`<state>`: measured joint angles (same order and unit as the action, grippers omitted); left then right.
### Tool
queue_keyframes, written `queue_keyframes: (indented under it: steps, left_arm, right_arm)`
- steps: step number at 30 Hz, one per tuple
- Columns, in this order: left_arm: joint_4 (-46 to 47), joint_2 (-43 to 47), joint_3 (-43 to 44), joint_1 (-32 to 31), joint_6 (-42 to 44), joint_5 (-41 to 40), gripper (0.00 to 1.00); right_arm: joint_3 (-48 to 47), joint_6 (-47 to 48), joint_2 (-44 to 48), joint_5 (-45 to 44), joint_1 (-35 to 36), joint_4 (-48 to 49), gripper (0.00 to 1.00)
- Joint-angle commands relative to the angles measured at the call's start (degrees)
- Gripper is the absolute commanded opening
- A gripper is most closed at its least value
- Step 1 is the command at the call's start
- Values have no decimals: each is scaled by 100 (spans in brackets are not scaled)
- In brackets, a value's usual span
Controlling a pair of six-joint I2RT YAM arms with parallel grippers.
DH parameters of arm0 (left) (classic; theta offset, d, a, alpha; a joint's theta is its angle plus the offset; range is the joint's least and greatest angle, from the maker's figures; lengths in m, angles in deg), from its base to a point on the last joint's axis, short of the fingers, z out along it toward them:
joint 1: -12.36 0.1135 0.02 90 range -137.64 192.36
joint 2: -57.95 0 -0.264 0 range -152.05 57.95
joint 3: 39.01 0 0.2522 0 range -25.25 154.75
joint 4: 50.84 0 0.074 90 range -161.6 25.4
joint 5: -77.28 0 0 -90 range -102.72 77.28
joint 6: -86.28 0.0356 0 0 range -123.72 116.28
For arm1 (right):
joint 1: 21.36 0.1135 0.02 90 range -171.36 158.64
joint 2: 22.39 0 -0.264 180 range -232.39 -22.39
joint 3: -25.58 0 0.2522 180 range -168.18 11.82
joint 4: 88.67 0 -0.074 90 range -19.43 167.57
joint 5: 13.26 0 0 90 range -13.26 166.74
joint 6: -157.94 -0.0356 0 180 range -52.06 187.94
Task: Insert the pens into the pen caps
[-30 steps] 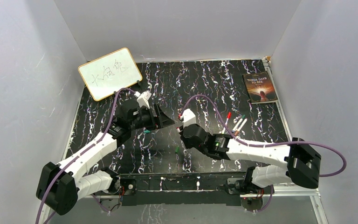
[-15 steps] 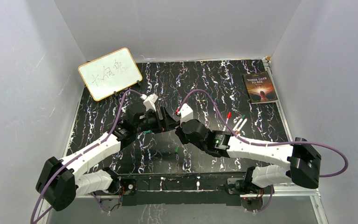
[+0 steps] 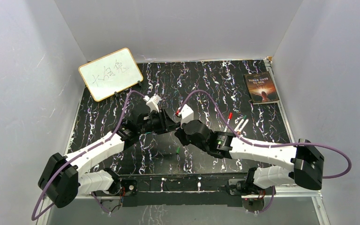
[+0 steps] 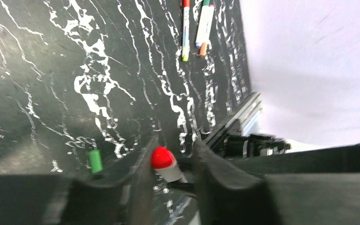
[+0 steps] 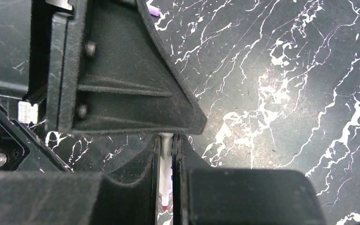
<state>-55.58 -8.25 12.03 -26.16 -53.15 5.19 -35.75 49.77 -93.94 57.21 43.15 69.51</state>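
- Green cap (image 3: 178, 150) lies loose nearest you, touched by neither arm.
- Right gripper (image 5: 167, 141) pinches a white pen (image 5: 166, 164), its red rounded end aimed at the left gripper (image 4: 173, 144).
- I read this as a handover from right to left. The pen's red end (image 4: 161, 158) sits between the left fingers, against one. Clamped or not, cannot tell.
- Next, you close the left gripper on the pen and open the right.
- Spare pens (image 3: 238, 124) lie to the right, well apart.
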Motion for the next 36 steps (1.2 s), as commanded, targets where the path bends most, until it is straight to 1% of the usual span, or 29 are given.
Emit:
queue_keyframes:
  steps: [1, 4, 5, 9, 12, 13, 14, 15, 17, 21, 24, 25, 26, 28, 29, 30, 32, 36]
  left_arm:
    - [89, 58, 142, -41, -19, -24, 21]
    - [79, 71, 166, -42, -4, 2, 2]
    - [86, 69, 174, -48, 1, 13, 0]
    - [196, 110, 113, -50, -60, -30, 0]
    - [296, 259, 14, -50, -66, -250, 0]
    - [313, 342, -10, -52, -53, -349, 0]
    - [333, 431, -31, -50, 4, -476, 0]
    - [357, 518, -36, -50, 94, -651, 0]
    - [385, 672, -4, -51, 327, -898, 0]
    - [595, 998, 12, -50, 759, -1398, 0]
    - [1074, 1295, -170, -50, 988, -1612, 0]
    - [1257, 1436, -243, -50, 1079, -1674, 0]
    - [1428, 1533, -306, -50, 1167, -1717, 0]
    - [1662, 1714, -400, -57, 1390, -1784, 0]
    - [1728, 1794, -426, -59, 1481, -1812, 0]
    - [1810, 1860, -450, -63, 1626, -1811, 0]
    - [2012, 2001, -503, -67, 1840, -1784, 0]
    - [2005, 2194, -440, -76, 2236, -1642, 0]
  right_arm:
    - [-256, 22, 167, 19, 18, 388, 0]
    - [-259, 32, 152, 17, 18, 403, 0]
    - [-264, 22, 136, 19, 18, 401, 0]
    - [-274, 16, 129, 12, 18, 436, 0]
    - [-275, -59, 193, -25, 18, 418, 0]
    - [-253, -114, 260, -62, 18, 425, 5]
    - [-226, -169, 360, -75, 18, 460, 14]
    - [-163, -251, 476, -70, 18, 546, 24]
    - [10, -467, 741, -37, 18, 768, 34]
    - [600, -1324, 1387, 143, 18, 1437, 49]
    - [1102, -2121, 1781, 210, 18, 2132, 54]
    - [1278, -2441, 1895, 212, 18, 2543, 54]
    - [1492, -2715, 2007, 216, 18, 2760, 54]
    - [1853, -3213, 2114, 274, 17, 3617, 58]
    - [1949, -3476, 2114, 265, 18, 3802, 59]
    - [1990, -3782, 2084, 250, 13, 3915, 62]
    - [1997, -4130, 2008, 184, 18, 4031, 65]
    - [2054, -4969, 1920, -181, 18, 4279, 66]
